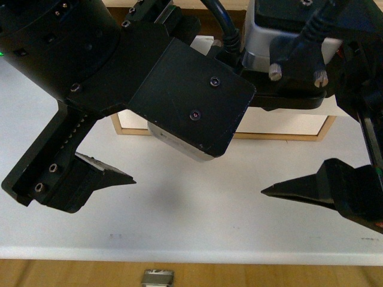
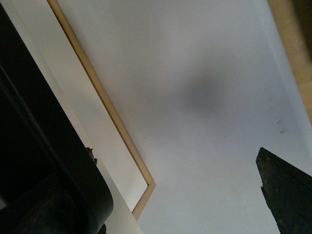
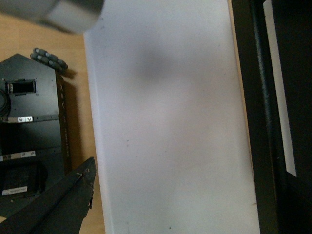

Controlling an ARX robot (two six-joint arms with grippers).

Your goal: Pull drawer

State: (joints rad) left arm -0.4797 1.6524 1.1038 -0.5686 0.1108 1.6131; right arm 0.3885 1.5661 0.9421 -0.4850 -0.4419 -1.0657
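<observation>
A low white-fronted unit framed in light wood (image 1: 281, 124) stands on the white table behind both arms. Its black bar handle is partly hidden and its notch fully hidden by the arms, so I cannot tell whether this front is the drawer. The left wrist view shows the same white panel with its wood edge and corner (image 2: 146, 183). My left gripper (image 2: 180, 200) is open above bare table beside that corner, one pointed finger (image 1: 105, 173) showing in front. My right gripper (image 3: 170, 204) is open over the table near its front edge, with one finger (image 1: 323, 186) in front.
The white table (image 1: 197, 221) ends at a front edge, with wood floor (image 1: 72, 275) and a small metal part (image 1: 158, 278) below. The robot's black base (image 3: 29, 122) stands on the floor beside the table. A grey wrist camera with cables (image 1: 269, 36) hangs in front of the unit.
</observation>
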